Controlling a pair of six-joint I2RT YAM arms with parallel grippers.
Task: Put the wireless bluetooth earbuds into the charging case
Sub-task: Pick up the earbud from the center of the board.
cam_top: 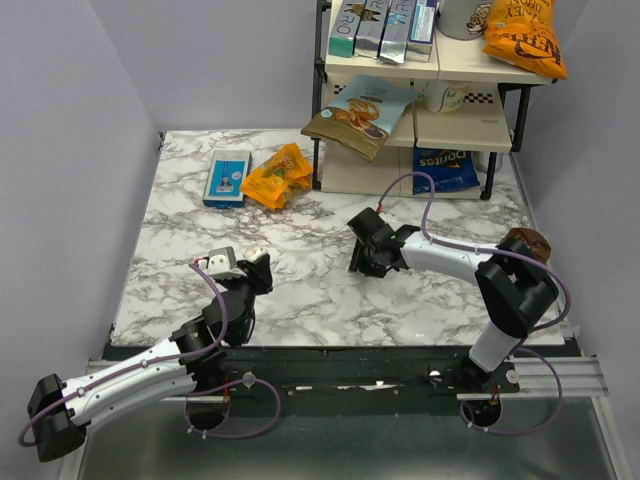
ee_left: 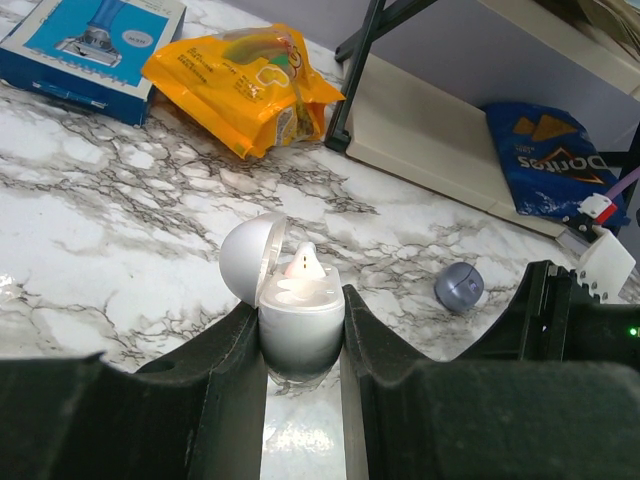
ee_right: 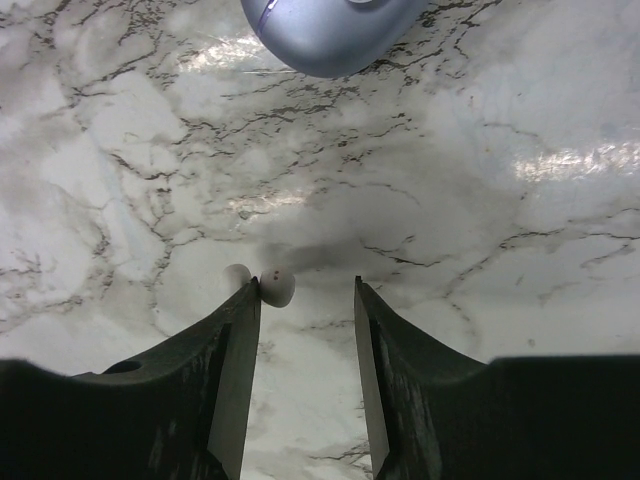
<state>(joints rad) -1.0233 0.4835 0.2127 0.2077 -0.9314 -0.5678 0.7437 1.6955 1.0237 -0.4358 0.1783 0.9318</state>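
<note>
Earbud point(ee_left: 459, 288), the small loose white one, lies on the surface to the right of the case point(ee_left: 300, 335), by one finger of your right claw point(ee_right: 306, 285), whose jaws are spread and hold nothing. It looks round and slick, so an off-centre pinch could squirt it away or set it rolling. Your left claw point(ee_left: 300, 310) pinches the egg-shaped case upright, lid point(ee_left: 250, 262) hinged open to the left, a pale second bud point(ee_left: 303, 265) standing proud inside. Press down hard and the case could tilt or slip, or you knock that bud out.
</note>
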